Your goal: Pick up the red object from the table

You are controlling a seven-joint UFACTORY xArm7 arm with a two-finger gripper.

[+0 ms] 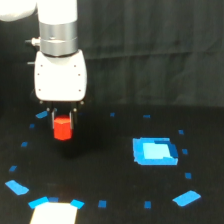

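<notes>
The red object (63,128) is a small bright red-orange block at the exterior view's left, sitting between my gripper's fingers. My gripper (63,122) hangs from the white arm body (60,75) and is shut on the block, with dark fingers on both sides of it. A shadow lies under the block on the black table (110,175); I cannot tell whether the block touches the table or is just above it.
A large blue square patch (155,151) lies to the exterior view's right. Small blue tape marks (102,203) ring the table. A white sheet (54,213) sits at the bottom edge. A black curtain hangs behind.
</notes>
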